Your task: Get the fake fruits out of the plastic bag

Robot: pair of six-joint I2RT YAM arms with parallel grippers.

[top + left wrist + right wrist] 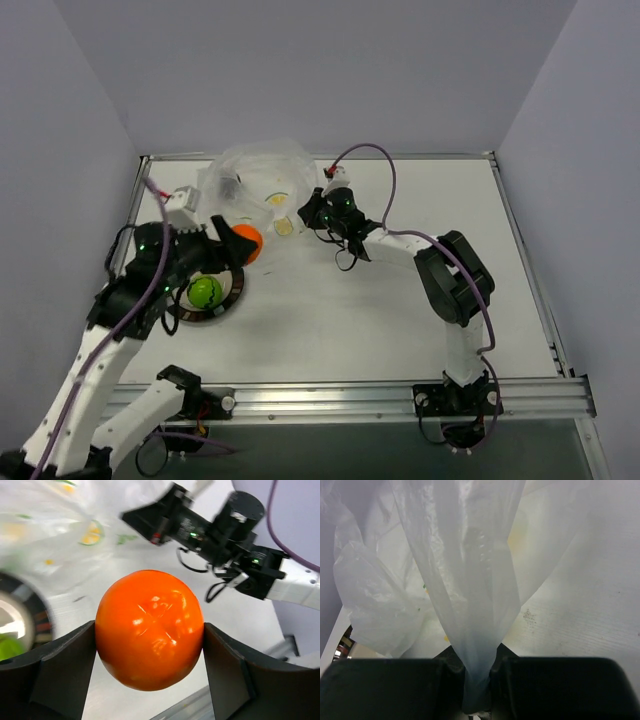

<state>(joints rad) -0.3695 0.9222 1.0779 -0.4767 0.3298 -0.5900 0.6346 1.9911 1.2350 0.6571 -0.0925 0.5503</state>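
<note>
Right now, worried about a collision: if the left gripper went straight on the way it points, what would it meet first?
Probably the right gripper, shut on the bag; the left gripper, holding the orange, points roughly at it. Depth is unclear.

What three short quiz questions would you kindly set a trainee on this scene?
1. Fill in: the green fruit lies on the ____.
2. Which does the left gripper hold? A. the green fruit; B. the orange fruit; C. nothing.
3. True or false: the right gripper is shut on the bag.
Key: 1. plate; 2. B; 3. true.
</note>
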